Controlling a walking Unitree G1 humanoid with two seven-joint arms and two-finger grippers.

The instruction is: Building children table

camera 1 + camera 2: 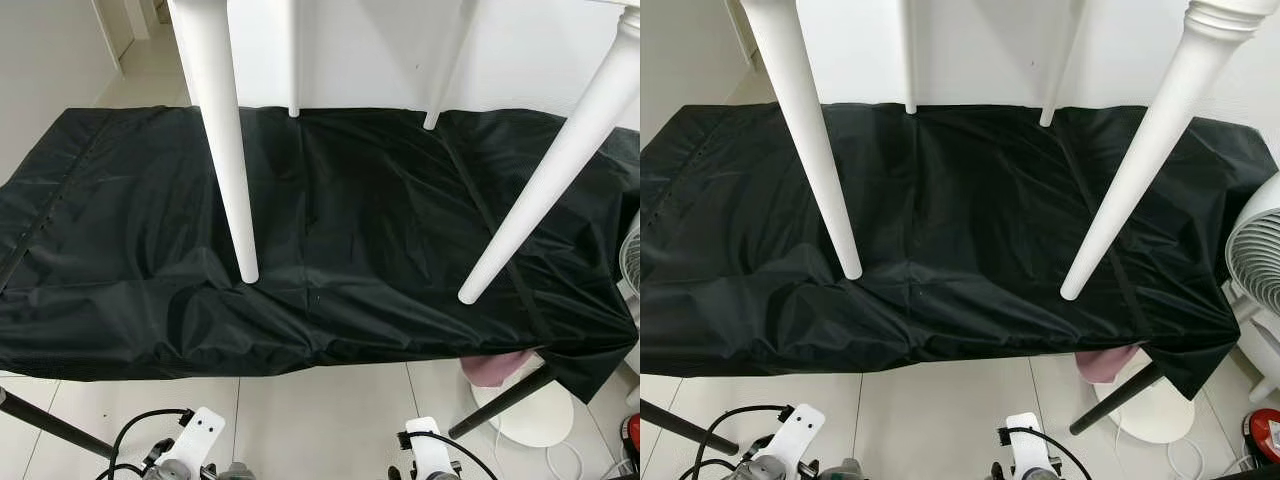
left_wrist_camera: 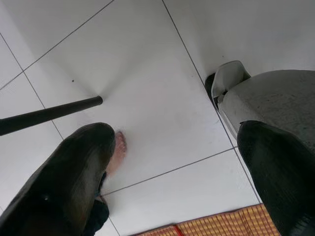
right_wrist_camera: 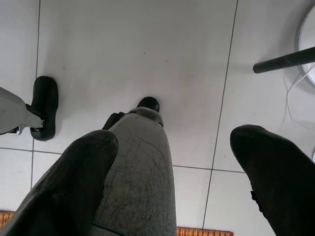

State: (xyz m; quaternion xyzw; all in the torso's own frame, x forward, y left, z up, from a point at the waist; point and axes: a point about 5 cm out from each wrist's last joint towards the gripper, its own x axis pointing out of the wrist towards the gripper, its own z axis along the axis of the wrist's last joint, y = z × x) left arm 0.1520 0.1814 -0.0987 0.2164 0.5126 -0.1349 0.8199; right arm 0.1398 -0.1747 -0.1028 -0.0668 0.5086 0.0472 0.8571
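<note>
A white children's table stands on a surface draped in black cloth (image 1: pixel 330 240), and I look in under its top. Its near left leg (image 1: pixel 226 150) and near right leg (image 1: pixel 548 170) rest their tips on the cloth. Two far legs (image 1: pixel 293 70) (image 1: pixel 444 80) stand at the cloth's back edge. Both my arms hang low in front of the cloth, the left wrist (image 1: pixel 196 440) and right wrist (image 1: pixel 430 455) at the bottom edge. My left gripper (image 2: pixel 177 147) and right gripper (image 3: pixel 174 140) point down at the white tiled floor, fingers apart, holding nothing.
A white fan (image 1: pixel 1260 260) stands at the right, and a round white thing lies under the cloth's corner beside something pink (image 1: pixel 495 366). Black stand legs (image 1: pixel 50 425) (image 1: pixel 500 400) slant across the floor. An orange woven mat (image 2: pixel 221 223) lies by my feet.
</note>
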